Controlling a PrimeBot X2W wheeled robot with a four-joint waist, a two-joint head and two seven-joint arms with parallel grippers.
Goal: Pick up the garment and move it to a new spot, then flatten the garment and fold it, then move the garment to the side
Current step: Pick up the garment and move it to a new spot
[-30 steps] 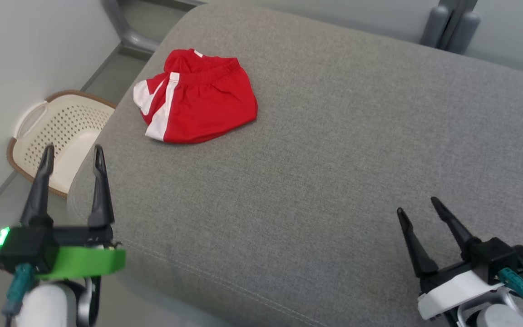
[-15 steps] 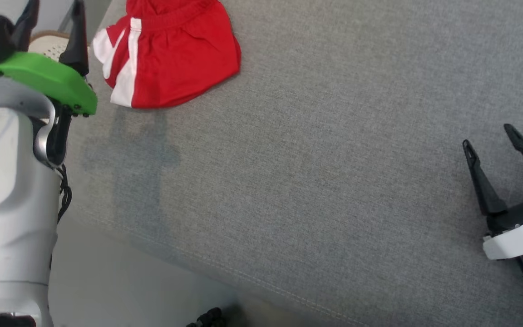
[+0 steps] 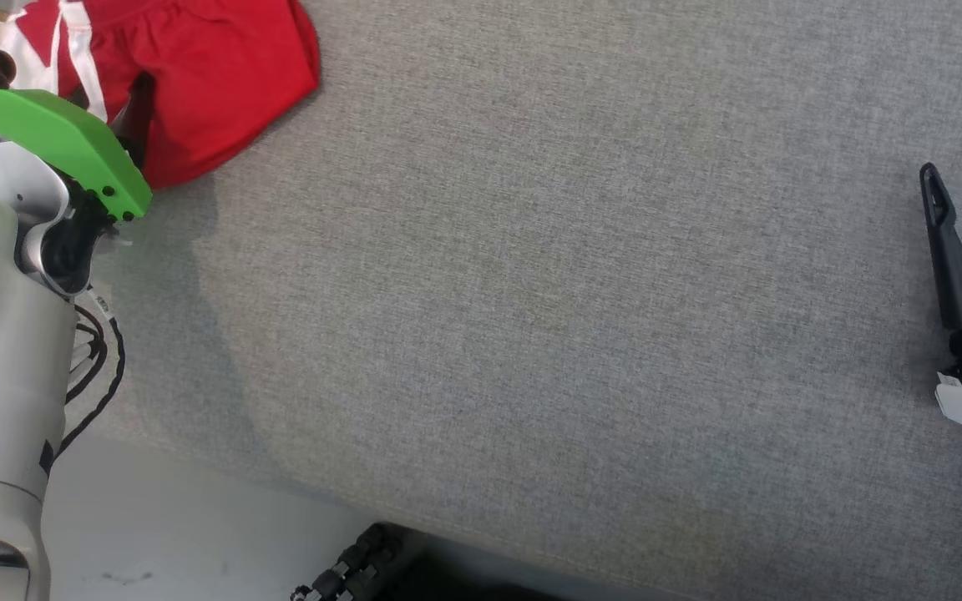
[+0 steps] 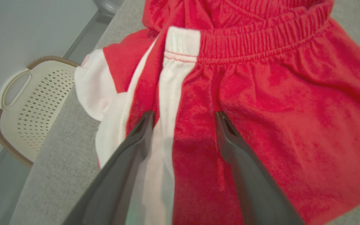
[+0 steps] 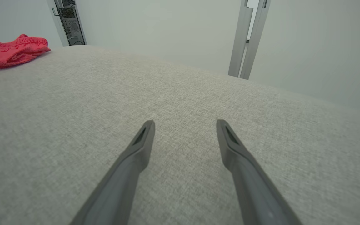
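The garment [image 4: 261, 103], red shorts with white side stripes and an elastic waistband, lies crumpled near the far left corner of the grey cushion [image 3: 531, 292]. My left gripper [image 4: 183, 117] hangs open just above it, one finger over a white stripe and the other over red cloth, gripping nothing. In the head view the garment [image 3: 214, 75] sits at the top left, partly behind my left arm's green bracket [image 3: 55, 133]. My right gripper [image 5: 184, 123] is open and empty over bare cushion far to the right; one of its fingers [image 3: 949, 250] shows at the head view's right edge.
A cream perforated basket [image 4: 27, 106] stands on the floor beyond the cushion's left edge. The cushion's front edge drops to pale floor [image 3: 197, 534]. A grey door frame [image 5: 248, 37] and a dark rack [image 5: 69, 22] stand behind the cushion.
The head camera has tipped down and turned right, shifting the whole picture. My left arm has reached forward, bringing its open fingers over the garment. The right gripper stays open.
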